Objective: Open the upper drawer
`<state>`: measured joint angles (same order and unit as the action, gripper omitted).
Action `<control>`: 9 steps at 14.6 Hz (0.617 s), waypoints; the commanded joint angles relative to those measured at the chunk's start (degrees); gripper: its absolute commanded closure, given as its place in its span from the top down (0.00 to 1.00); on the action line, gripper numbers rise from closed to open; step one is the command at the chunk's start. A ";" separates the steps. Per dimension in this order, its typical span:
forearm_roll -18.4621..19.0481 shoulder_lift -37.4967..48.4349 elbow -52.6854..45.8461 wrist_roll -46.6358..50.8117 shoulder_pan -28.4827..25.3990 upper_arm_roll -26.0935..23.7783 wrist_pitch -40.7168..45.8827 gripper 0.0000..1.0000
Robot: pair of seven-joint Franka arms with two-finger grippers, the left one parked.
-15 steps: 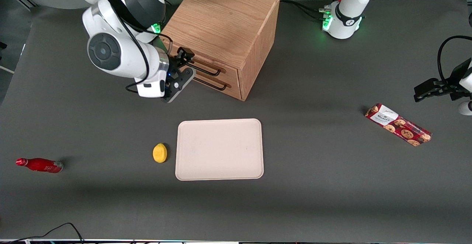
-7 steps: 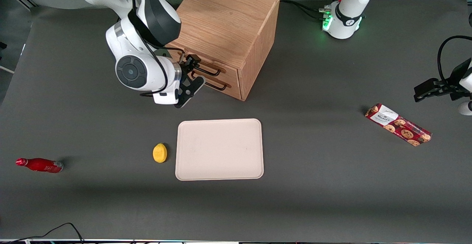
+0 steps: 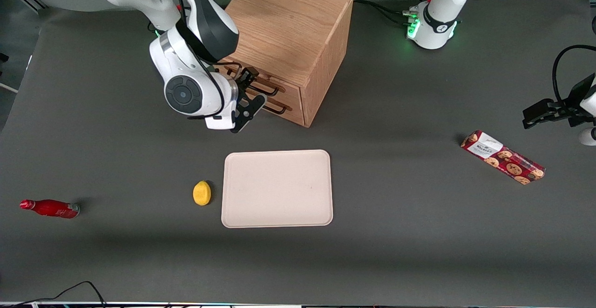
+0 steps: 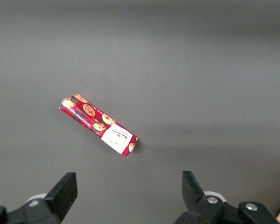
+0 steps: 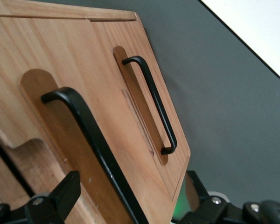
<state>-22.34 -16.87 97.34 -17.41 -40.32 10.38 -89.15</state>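
The arm and gripper (image 3: 251, 95) hid part of the upper drawer (image 3: 260, 83), but its handle (image 5: 95, 149) was in view.

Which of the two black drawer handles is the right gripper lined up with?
The upper drawer's handle: it runs between the open fingers of the gripper. The lower drawer's handle sits clear, farther off.

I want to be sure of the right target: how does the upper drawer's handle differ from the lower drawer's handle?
The upper drawer's handle runs between the fingers of the open gripper; the lower drawer's handle has nothing around it. The upper drawer's handle sits higher on the cabinet; the lower drawer's handle is close to the table. Both are thin black bars over rounded recesses in the wood.
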 commanded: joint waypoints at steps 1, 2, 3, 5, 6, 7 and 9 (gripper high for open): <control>-1.48 0.26 1.19 -1.57 0.07 -0.53 -1.55 1.00; -1.48 0.35 1.36 -1.66 0.07 -0.62 -1.64 1.00; -1.56 0.35 2.06 -1.66 0.07 -0.89 -1.99 1.00; -1.56 0.35 2.94 -1.66 0.16 -1.15 -2.70 1.00; -1.48 0.43 3.21 -2.10 0.16 -1.24 -2.70 1.00; -1.56 0.44 3.64 -3.06 0.25 -1.24 -2.70 1.00; -1.48 0.35 4.26 -3.68 0.33 -1.24 -3.57 1.00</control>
<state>-22.54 -16.86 99.41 -18.77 -40.31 9.47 -91.04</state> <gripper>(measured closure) 0.000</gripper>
